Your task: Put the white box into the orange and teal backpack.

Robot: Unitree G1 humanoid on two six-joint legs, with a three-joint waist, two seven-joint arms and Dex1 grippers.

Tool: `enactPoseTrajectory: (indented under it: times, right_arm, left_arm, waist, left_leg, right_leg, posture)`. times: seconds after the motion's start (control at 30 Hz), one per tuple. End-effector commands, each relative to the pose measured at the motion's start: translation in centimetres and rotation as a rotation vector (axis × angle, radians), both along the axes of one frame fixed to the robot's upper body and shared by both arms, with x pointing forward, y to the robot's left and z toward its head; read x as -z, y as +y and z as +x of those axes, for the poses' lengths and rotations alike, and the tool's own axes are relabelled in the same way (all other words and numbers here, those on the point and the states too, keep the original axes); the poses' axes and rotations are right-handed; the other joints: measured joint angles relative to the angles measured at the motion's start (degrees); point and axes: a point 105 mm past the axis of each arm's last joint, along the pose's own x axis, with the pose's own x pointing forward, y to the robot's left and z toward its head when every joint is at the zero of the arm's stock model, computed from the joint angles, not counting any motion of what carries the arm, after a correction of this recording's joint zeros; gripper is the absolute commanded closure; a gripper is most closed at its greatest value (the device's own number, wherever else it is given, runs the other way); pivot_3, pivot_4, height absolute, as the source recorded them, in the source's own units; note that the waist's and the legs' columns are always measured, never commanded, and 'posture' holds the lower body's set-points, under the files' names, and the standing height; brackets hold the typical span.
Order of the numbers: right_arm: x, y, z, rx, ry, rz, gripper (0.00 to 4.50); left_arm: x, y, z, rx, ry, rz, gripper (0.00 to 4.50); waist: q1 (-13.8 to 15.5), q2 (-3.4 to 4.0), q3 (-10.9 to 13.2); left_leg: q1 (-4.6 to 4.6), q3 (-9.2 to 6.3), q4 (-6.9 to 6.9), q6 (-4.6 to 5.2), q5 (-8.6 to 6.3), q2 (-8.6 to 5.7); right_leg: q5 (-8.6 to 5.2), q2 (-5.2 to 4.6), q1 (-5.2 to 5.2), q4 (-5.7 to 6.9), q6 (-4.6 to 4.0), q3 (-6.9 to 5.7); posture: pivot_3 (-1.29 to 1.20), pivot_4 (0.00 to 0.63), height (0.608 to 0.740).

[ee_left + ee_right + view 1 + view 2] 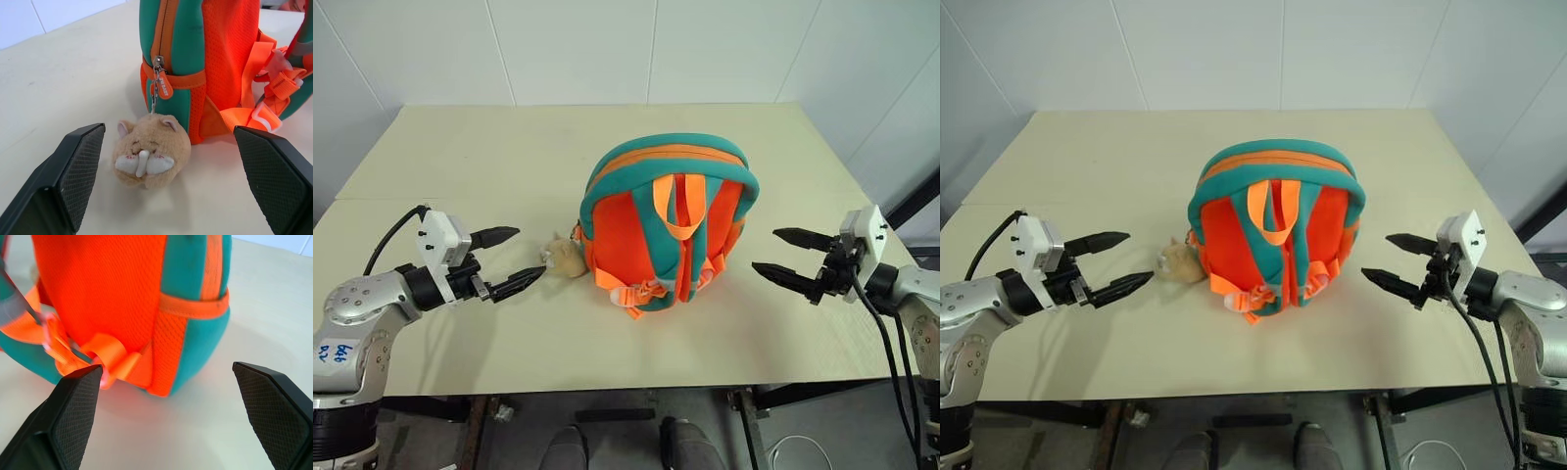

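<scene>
My left tool (509,259) is spread wide, holding nothing and touching nothing; its two black fingers point level toward the tan plush toy (565,257), which lies on the worktop (460,157) just past the fingertips. My right tool (790,257) is equally wide apart and empty, aimed at the other side of the orange and teal backpack (668,220) with a clear gap of bare worktop between.

In the left wrist view, the plush toy (149,156) hangs by a short chain from an orange zipper pull (162,88). That pull bears small lettering, too small for me to read. A handwritten blue-on-white label (335,351) sits on my left arm; I cannot make out its characters with confidence.

The backpack stands upright near the middle of the worktop, straps and orange webbing facing me, its zipper drawn round the teal edge. The white box is nowhere among the things I can see, so I cannot tell where it lies.
</scene>
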Motion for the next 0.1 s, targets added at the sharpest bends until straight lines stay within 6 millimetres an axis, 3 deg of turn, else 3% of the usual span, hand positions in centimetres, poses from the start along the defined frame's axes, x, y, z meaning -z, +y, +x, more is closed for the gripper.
enactPoseTrajectory:
  times: [0.03,0.1]
  right_arm:
    - [-0.73,-0.19,-0.22,0.006,-0.057,-0.008,0.02]
    - [-0.90,0.09,-0.19,-0.001,-0.065,-0.006,0.02]
  left_arm:
    - [-0.22,0.05,-0.68,0.008,-0.010,-0.007,0.00]
    - [-0.36,0.38,-0.70,0.001,-0.010,-0.009,0.00]
  waist:
    - [-0.09,-0.01,0.01]
    - [-0.09,0.00,0.00]
  left_leg:
    - [0.00,0.03,0.01,0.00,-0.02,0.00]
    - [-0.02,0.06,0.01,0.00,-0.03,0.00]
  right_leg:
    - [0.00,0.00,-0.01,0.00,0.01,0.03]
    - [0.02,0.00,-0.05,0.00,0.03,0.05]
  posture:
    - [0.00,0.150,0.740]
    - [0.00,0.150,0.740]
